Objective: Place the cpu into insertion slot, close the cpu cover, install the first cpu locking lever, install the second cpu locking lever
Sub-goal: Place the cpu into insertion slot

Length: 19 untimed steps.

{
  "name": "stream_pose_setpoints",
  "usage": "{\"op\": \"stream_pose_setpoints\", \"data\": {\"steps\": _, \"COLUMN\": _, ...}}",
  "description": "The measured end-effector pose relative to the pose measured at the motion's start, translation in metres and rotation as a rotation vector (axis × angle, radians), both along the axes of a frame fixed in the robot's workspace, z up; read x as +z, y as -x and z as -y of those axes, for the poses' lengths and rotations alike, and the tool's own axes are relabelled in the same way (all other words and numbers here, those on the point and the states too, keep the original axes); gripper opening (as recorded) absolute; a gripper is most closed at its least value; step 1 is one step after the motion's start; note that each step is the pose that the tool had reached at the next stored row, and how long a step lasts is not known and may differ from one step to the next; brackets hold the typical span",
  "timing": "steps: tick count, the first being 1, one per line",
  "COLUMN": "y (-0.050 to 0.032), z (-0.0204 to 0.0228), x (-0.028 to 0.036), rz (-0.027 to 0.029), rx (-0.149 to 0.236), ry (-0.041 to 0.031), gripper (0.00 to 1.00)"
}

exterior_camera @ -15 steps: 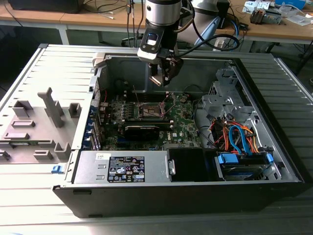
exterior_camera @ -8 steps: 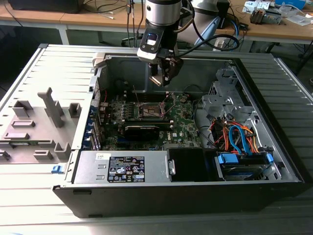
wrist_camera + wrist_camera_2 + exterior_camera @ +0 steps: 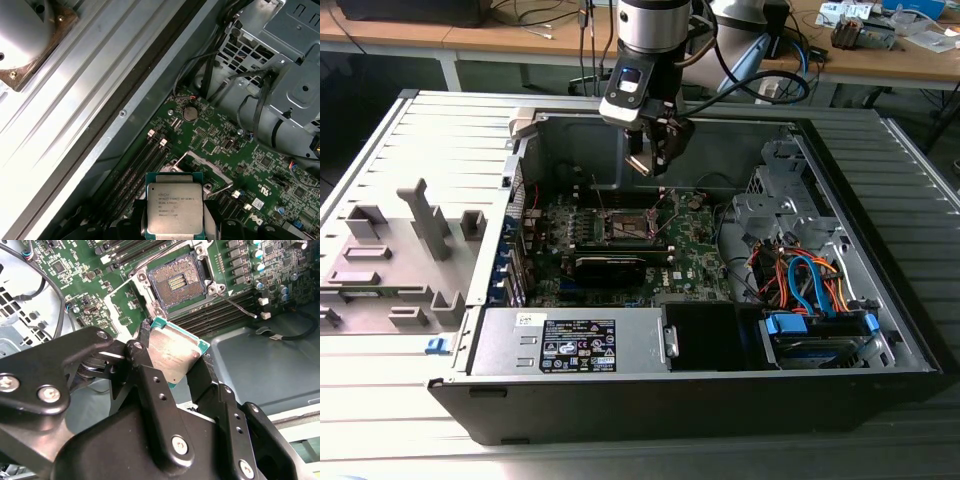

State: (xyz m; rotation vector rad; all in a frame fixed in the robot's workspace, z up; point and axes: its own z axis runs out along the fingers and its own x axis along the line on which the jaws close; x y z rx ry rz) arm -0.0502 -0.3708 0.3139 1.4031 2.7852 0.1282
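**Grey ribbed worktop (image 3: 380, 150) bears an open computer case (image 3: 620, 410), with the cpu (image 3: 175, 352) held above it**

Wooden worktops (image 3: 420, 40) strewn with cables run along the back of the room. On the exterior view's left, a grey plastic fixture (image 3: 420, 250) with upright tabs lies on the ribbed surface, just beside the case wall. Inside the case, a silver power supply (image 3: 580, 340) sits along the near edge, and the green motherboard (image 3: 705, 255) lies flat behind it.

Near the middle of the board is the insertion slot (image 3: 630, 226). In the second wrist view its brownish-gold contact field (image 3: 175, 282) is bare, with nothing seated in it. A thin wire lever (image 3: 237, 306) stands off from one corner.

The claw (image 3: 655, 160) hangs from the arm above the board, well clear of the slot. Its two black fingers (image 3: 145, 370) are drawn in against opposite edges of the cpu and pinch it between them. In the first wrist view the chip (image 3: 175, 207) shows its silver printed face and green rim, held over the board and apart from the socket.

On the exterior view's right, a metal drive bay (image 3: 780, 210) stands over a tangle of orange and blue cables (image 3: 805, 280).
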Motion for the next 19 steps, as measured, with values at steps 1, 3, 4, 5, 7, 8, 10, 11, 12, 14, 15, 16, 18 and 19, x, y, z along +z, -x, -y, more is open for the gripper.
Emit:
{"op": "stream_pose_setpoints", "data": {"steps": 1, "y": 0.0, "z": 0.0, "x": 0.0, "rz": 0.0, "rx": -0.002, "ry": 0.0, "gripper": 0.54}}
{"op": "stream_pose_setpoints", "data": {"steps": 3, "y": 0.0, "z": 0.0, "x": 0.0, "rz": 0.0, "rx": -0.004, "ry": 0.0, "gripper": 0.54}}
{"op": "stream_pose_setpoints", "data": {"steps": 4, "y": 0.0, "z": 0.0, "x": 0.0, "rz": 0.0, "rx": -0.006, "ry": 0.0, "gripper": 0.54}}
{"op": "stream_pose_setpoints", "data": {"steps": 5, "y": 0.0, "z": 0.0, "x": 0.0, "rz": 0.0, "rx": -0.007, "ry": 0.0001, "gripper": 0.54}}
{"op": "stream_pose_setpoints", "data": {"steps": 7, "y": 0.0, "z": 0.0, "x": -0.0001, "rz": -0.0001, "rx": -0.01, "ry": 0.0, "gripper": 0.54}}
{"op": "stream_pose_setpoints", "data": {"steps": 8, "y": 0.0, "z": 0.0, "x": -0.0001, "rz": 0.0, "rx": -0.012, "ry": 0.0, "gripper": 0.54}}
{"op": "stream_pose_setpoints", "data": {"steps": 10, "y": 0.0, "z": 0.0, "x": -0.0001, "rz": 0.0, "rx": -0.015, "ry": 0.0, "gripper": 0.54}}
{"op": "stream_pose_setpoints", "data": {"steps": 11, "y": 0.0, "z": 0.0, "x": -0.0001, "rz": 0.0, "rx": -0.016, "ry": 0.0001, "gripper": 0.54}}
{"op": "stream_pose_setpoints", "data": {"steps": 12, "y": 0.0, "z": 0.0, "x": -0.0001, "rz": 0.0, "rx": -0.017, "ry": 0.0, "gripper": 0.54}}
{"op": "stream_pose_setpoints", "data": {"steps": 14, "y": 0.0, "z": 0.0, "x": -0.0001, "rz": -0.0001, "rx": -0.019, "ry": 0.0, "gripper": 0.54}}
{"op": "stream_pose_setpoints", "data": {"steps": 15, "y": 0.0, "z": 0.0, "x": -0.0002, "rz": 0.0, "rx": -0.02, "ry": 0.0, "gripper": 0.54}}
{"op": "stream_pose_setpoints", "data": {"steps": 16, "y": 0.0, "z": 0.0, "x": -0.0002, "rz": 0.0, "rx": -0.022, "ry": 0.0, "gripper": 0.54}}
{"op": "stream_pose_setpoints", "data": {"steps": 18, "y": 0.0, "z": 0.0, "x": -0.0002, "rz": 0.0, "rx": -0.025, "ry": 0.0001, "gripper": 0.54}}
{"op": "stream_pose_setpoints", "data": {"steps": 19, "y": 0.0, "z": 0.0, "x": -0.0002, "rz": 0.0, "rx": -0.026, "ry": 0.0, "gripper": 0.54}}
